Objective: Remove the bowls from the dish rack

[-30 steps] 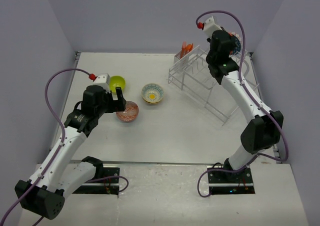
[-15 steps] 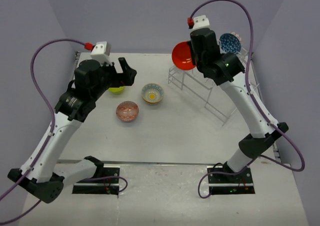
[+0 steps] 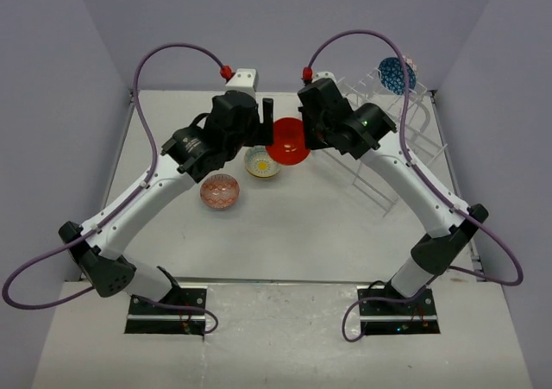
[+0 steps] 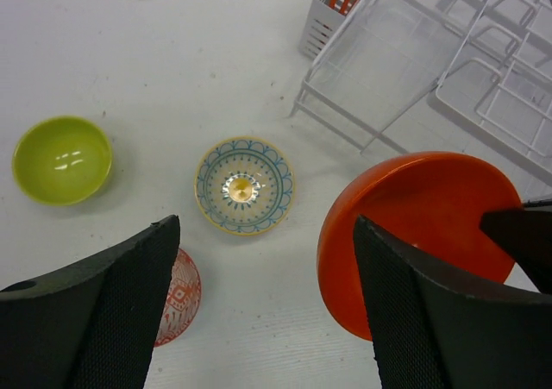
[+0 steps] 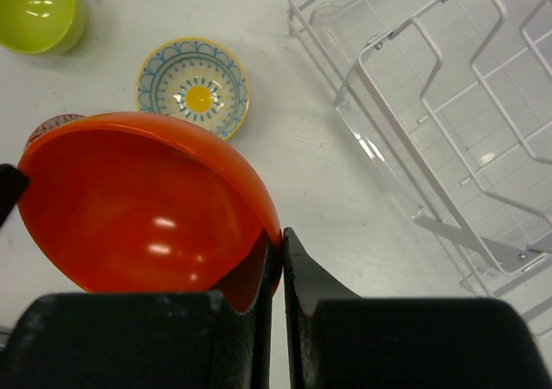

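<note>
My right gripper (image 5: 283, 251) is shut on the rim of the plain orange-red bowl (image 5: 138, 199) and holds it tilted above the table's middle (image 3: 287, 141). My left gripper (image 4: 267, 320) stands open right beside it. Its right finger (image 4: 431, 320) overlaps that bowl's near side, and part of the bowl (image 4: 414, 216) lies between the jaws. On the table sit the lime green bowl (image 4: 62, 159), the yellow-centred bowl (image 4: 244, 185) and the pink-red bowl (image 3: 219, 191). A dark blue bowl (image 3: 396, 74) stands in the white dish rack (image 3: 379, 156).
The rack's utensil basket (image 4: 332, 14) holds orange utensils at its far-left corner. Purple cables arch above both arms. Grey walls close in the table on the left, back and right.
The right arm has carried the orange-red bowl from the rack leftward to the table's middle. The left arm has swung right from the lime bowl to meet it, its jaws narrowing slightly.
</note>
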